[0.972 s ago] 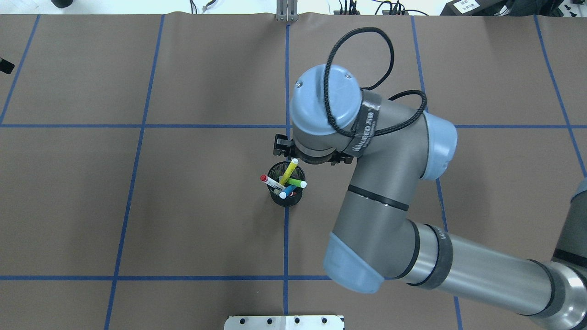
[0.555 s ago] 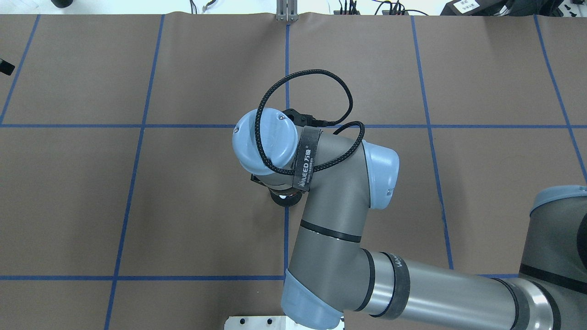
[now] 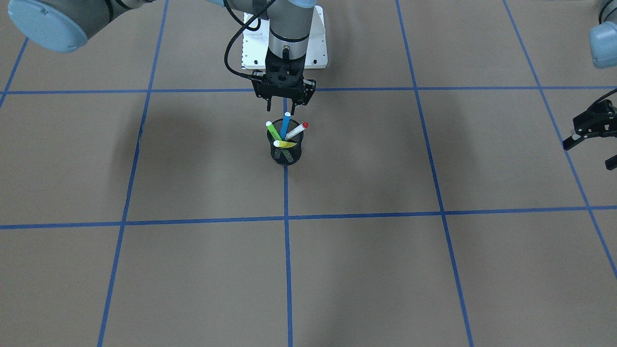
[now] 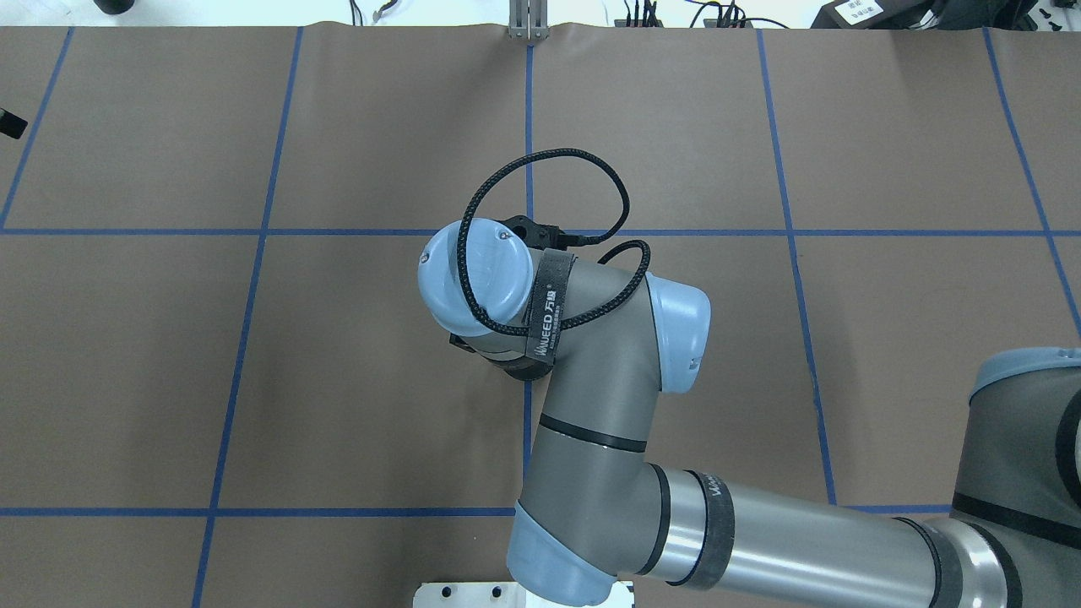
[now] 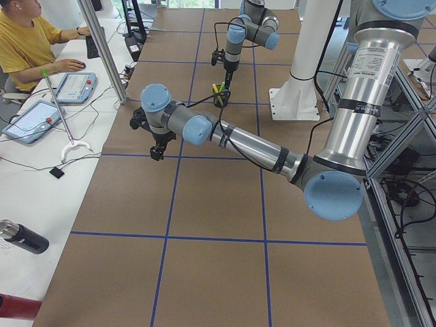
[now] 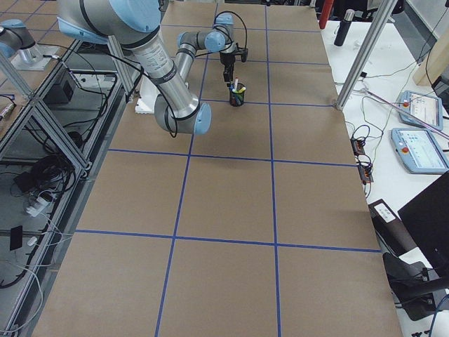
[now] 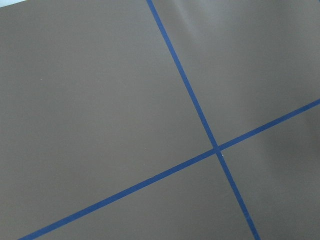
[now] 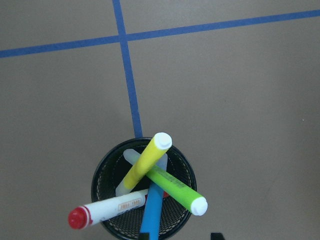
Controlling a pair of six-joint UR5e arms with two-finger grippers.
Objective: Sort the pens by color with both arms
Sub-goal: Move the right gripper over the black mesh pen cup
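A black mesh cup (image 3: 285, 153) stands on the table's centre line and holds the pens: blue (image 3: 285, 124), white with a red end (image 3: 297, 129), lime green (image 3: 273, 130) and yellow (image 3: 286, 143). My right gripper (image 3: 285, 102) hangs open just above the pens and behind them, touching none. From the right wrist view I look down into the cup (image 8: 102, 200) at the yellow pen (image 8: 146, 161), the green pen (image 8: 176, 190), the red-ended pen (image 8: 107, 210) and the blue pen (image 8: 152, 212). In the overhead view the right arm (image 4: 591, 355) hides them. My left gripper (image 3: 591, 153) is open, far off to the side.
Brown table cover (image 3: 366, 270) with a blue tape grid. The white pedestal base (image 3: 318, 48) stands behind the cup. A person (image 5: 27, 41) sits at a side desk with tablets. The left wrist view holds only table and crossing tape (image 7: 216, 148).
The right arm's wrist has swung left and toward the robot, over the cup. The pens showed in the overhead view a second ago and are now covered.
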